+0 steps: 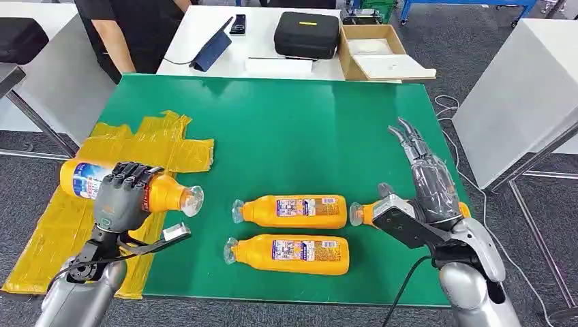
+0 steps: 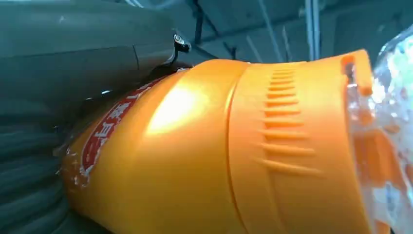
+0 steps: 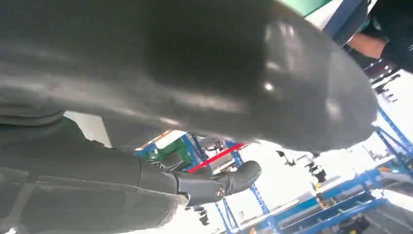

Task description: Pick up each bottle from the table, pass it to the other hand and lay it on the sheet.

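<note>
My left hand [image 1: 123, 194] grips an orange bottle [image 1: 85, 178] lying sideways above the yellow sheet [image 1: 129, 146] at the table's left edge. Up close, the held bottle [image 2: 219, 146] shows its orange body and clear cap against my left hand [image 2: 58, 73]. Two more orange bottles lie on the green table, one [image 1: 292, 211] behind the other [image 1: 290, 254]. A third bottle [image 1: 362, 213] lies mostly hidden behind my right hand [image 1: 426, 184]. That hand is held up with straight, spread fingers and holds nothing. In the right wrist view, my right hand [image 3: 170, 87] appears dark and blurred.
The green table [image 1: 293, 129] has free room in its far half. Behind it stands a white table with a black case [image 1: 307, 34], a cardboard box [image 1: 378, 53] and a tablet [image 1: 211, 49]. A person in black [image 1: 129, 30] stands at the far left.
</note>
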Controlling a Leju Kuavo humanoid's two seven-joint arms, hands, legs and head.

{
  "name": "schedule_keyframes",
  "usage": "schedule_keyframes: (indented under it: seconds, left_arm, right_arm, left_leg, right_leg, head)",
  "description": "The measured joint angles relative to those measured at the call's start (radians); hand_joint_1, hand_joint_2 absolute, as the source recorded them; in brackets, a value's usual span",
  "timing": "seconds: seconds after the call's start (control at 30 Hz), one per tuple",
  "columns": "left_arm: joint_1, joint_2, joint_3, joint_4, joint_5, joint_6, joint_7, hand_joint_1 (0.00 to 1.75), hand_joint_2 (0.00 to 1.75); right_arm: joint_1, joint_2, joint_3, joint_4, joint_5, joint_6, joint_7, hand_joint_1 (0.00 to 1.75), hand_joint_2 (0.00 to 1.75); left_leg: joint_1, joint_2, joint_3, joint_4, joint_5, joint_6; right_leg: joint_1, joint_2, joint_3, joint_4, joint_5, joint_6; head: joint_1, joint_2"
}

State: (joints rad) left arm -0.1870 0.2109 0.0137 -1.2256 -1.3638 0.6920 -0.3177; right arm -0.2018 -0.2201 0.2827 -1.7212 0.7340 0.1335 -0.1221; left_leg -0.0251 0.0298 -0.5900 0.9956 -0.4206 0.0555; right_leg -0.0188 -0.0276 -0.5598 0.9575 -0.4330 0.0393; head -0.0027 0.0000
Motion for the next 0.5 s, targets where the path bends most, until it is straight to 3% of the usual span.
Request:
schedule_keyframes:
  seconds: [0.17,0.2,0.3,0.33,0.5]
  left_arm:
    - [-0.028,0.007,-0.032,0.101,-0.020,0.000,0.061,1.75,1.75]
    - [-0.036,0.007,-0.036,0.124,-0.020,0.000,0.077,0.70,1.75]
    - [-0.076,0.007,-0.051,0.212,-0.009,-0.005,0.113,0.70,1.75]
    - [-0.088,0.007,-0.056,0.237,-0.008,-0.012,0.127,0.00,0.00]
    - [-0.144,0.007,-0.074,0.352,-0.014,-0.084,0.193,0.00,0.00]
  right_arm:
    - [-0.014,0.015,0.018,0.013,0.007,0.005,-0.003,0.00,0.00]
    - [-0.014,0.017,0.020,0.014,0.010,0.007,-0.003,0.00,0.00]
    - [-0.016,0.022,0.026,0.018,0.019,0.010,-0.001,0.00,0.00]
    - [-0.017,0.022,0.029,0.019,0.020,0.011,0.000,0.00,0.00]
    - [-0.022,0.026,0.041,0.031,0.026,0.017,0.002,0.00,0.00]
  left_leg:
    - [0.000,0.000,0.000,0.000,0.000,0.000]
    - [0.000,0.000,0.000,0.000,0.000,0.000]
    - [0.000,0.000,0.000,0.000,0.000,0.000]
    - [0.000,0.000,0.000,0.000,0.000,0.000]
    - [0.000,0.000,0.000,0.000,0.000,0.000]
  right_leg:
    - [0.000,0.000,0.000,0.000,0.000,0.000]
    - [0.000,0.000,0.000,0.000,0.000,0.000]
    - [0.000,0.000,0.000,0.000,0.000,0.000]
    - [0.000,0.000,0.000,0.000,0.000,0.000]
    - [0.000,0.000,0.000,0.000,0.000,0.000]
  head:
    - [0.000,0.000]
    - [0.000,0.000]
    - [0.000,0.000]
    - [0.000,0.000]
    - [0.000,0.000]
